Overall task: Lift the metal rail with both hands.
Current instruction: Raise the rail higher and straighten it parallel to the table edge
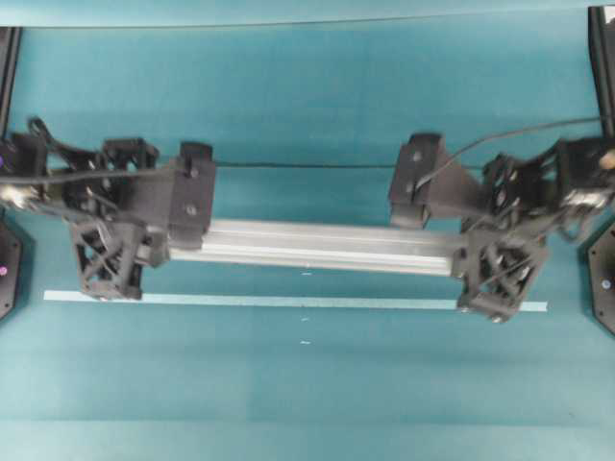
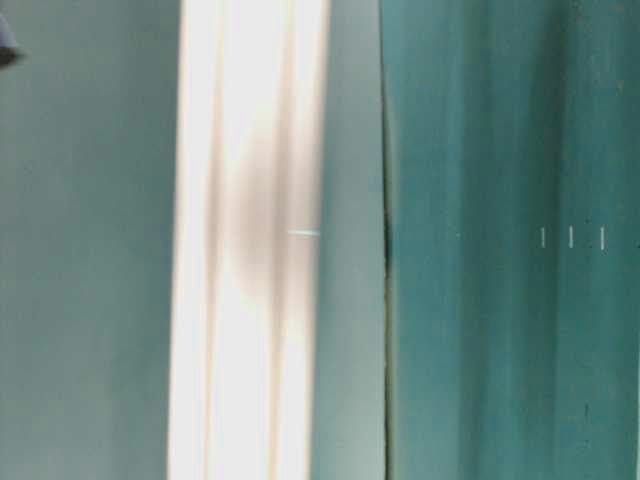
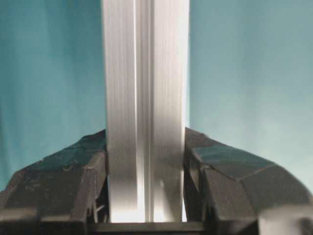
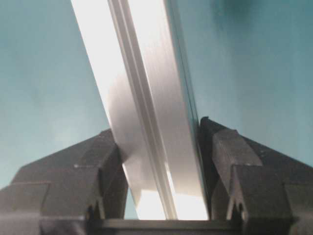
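Fingers [image 3: 93, 181] grip metal rail [image 1: 317, 246]; tape strip [image 1: 288, 301] prob. beneath.

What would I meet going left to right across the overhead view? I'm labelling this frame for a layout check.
Left claw shut on one end of the metal rail → the rail's bare middle → right claw shut on its other end. The tape strip runs below, under all three.

Metal rail [image 1: 317, 245]: both ends hidden under left gripper [image 1: 159, 245] and right gripper [image 1: 480, 257] overhead. Table-level view: rail [image 2: 250, 240] a blown-out blur, grooves unreadable, cut off top and bottom. Tape strip [image 1: 288, 301] below rail: ends partly covered by gripper housings.
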Robot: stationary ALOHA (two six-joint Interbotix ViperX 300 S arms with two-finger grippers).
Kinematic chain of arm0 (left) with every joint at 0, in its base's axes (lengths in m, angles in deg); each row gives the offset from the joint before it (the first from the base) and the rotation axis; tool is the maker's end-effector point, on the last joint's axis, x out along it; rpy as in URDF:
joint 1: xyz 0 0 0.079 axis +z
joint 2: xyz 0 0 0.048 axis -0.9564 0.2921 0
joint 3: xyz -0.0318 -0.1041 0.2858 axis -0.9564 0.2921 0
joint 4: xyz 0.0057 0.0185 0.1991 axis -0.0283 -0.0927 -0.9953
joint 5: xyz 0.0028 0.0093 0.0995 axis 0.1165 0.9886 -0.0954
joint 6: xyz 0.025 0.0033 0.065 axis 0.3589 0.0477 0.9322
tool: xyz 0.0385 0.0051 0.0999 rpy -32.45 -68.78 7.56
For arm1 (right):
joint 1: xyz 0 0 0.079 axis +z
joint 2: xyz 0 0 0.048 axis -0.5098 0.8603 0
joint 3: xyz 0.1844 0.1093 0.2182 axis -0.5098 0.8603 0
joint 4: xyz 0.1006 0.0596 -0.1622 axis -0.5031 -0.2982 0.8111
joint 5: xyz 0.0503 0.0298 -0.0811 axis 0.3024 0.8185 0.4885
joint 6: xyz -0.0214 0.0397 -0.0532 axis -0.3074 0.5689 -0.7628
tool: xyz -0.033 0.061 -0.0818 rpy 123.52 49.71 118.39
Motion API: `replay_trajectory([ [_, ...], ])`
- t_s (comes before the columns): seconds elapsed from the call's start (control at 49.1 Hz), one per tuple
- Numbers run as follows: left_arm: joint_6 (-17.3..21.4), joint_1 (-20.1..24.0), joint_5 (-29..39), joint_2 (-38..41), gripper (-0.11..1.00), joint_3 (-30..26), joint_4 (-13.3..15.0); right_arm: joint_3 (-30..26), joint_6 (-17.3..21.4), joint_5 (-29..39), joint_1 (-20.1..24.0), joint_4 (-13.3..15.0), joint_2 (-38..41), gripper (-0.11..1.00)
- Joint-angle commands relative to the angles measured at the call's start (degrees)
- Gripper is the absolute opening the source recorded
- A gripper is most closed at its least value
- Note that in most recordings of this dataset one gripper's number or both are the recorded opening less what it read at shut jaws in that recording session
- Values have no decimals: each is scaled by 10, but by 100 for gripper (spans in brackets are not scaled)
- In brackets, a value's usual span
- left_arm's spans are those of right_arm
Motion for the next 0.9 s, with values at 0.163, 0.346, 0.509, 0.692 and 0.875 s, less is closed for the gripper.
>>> replay_trajectory([
  [0.163,-12,-8,77,-9,32,-122,-3,-124,7,96,-16,-3,-10,44],
  [0.346,-43,-9,154,-4,32,-201,-3,-198,9,164,-18,-1,-8,44],
  [0.509,-60,-17,215,6,32,-270,-2,-253,9,223,-18,2,-3,44],
  [0.692,-67,-30,298,31,32,-338,-3,-295,9,272,-18,10,4,44],
  [0.875,-92,-33,343,52,32,-383,-2,-318,9,283,-18,11,8,44],
])
